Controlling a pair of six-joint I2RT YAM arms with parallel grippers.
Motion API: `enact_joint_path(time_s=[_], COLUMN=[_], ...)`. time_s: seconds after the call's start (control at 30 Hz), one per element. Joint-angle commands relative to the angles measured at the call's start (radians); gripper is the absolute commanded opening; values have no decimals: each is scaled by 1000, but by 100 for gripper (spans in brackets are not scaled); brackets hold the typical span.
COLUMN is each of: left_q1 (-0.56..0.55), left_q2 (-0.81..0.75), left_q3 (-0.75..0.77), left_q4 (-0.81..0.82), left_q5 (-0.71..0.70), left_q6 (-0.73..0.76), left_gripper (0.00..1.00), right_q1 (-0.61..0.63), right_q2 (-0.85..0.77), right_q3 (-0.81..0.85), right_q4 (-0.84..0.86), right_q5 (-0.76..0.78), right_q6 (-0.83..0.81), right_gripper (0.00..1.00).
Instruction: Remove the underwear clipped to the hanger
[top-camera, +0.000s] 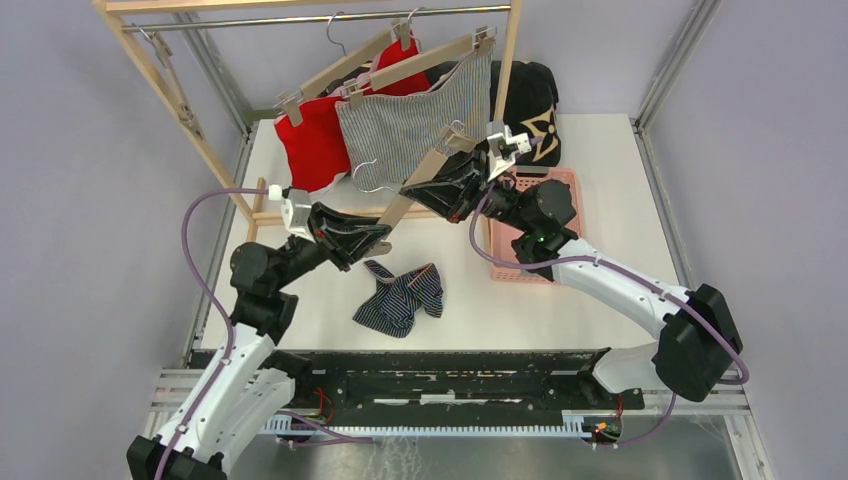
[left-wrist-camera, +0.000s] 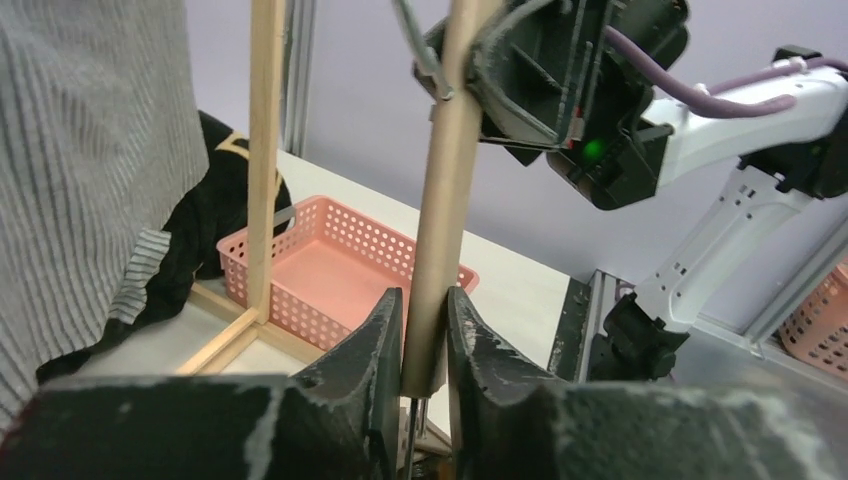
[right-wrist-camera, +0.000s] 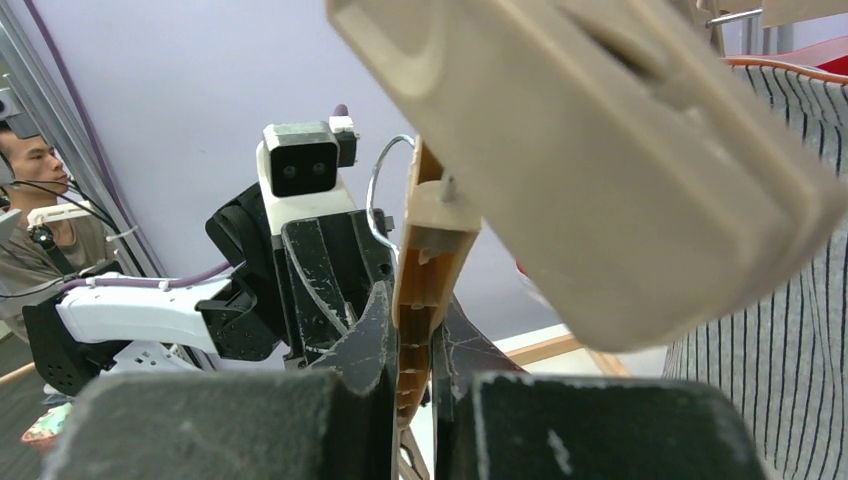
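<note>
An empty wooden clip hanger (top-camera: 402, 206) is held off the rail between both grippers. My left gripper (top-camera: 376, 240) is shut on its lower end, as the left wrist view (left-wrist-camera: 425, 345) shows. My right gripper (top-camera: 432, 184) is shut on its upper part, as the right wrist view (right-wrist-camera: 417, 350) shows. The navy striped underwear (top-camera: 400, 297) lies loose on the table. The red underwear (top-camera: 312, 140) and the grey pinstriped underwear (top-camera: 415, 125) hang clipped to two other hangers on the rail.
A wooden rack (top-camera: 170, 95) with a metal rail stands at the back left. A pink basket (top-camera: 540, 265) sits at the right, also in the left wrist view (left-wrist-camera: 320, 270). A black floral cushion (top-camera: 530, 95) leans behind it. A hanger clip (right-wrist-camera: 600, 150) fills the right wrist view.
</note>
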Motion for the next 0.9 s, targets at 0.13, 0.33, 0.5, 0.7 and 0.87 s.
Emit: enact_joint_path(time_s=[0.13, 0.33, 0.5, 0.7, 0.87], left_q1=[-4, -3, -3, -2, -2], left_q2=[9, -27, -129, -235, -271], left_q3=[35, 41, 91, 280, 455], left_q4=[91, 46, -163, -611, -992], left_q5=[53, 45, -5, -143, -407], left_q6=[-51, -63, 7, 180, 316], left_gripper=[3, 3, 3, 3, 3], right_q1=[0, 0, 1, 2, 30], right_q2=[12, -6, -72, -155, -214], right_q3=[44, 22, -27, -79, -105], right_q4=[85, 41, -92, -257, -515], right_q5=[-26, -26, 20, 91, 223], right_q6=[33, -9, -130, -254, -398], right_gripper=[1, 28, 68, 86, 87])
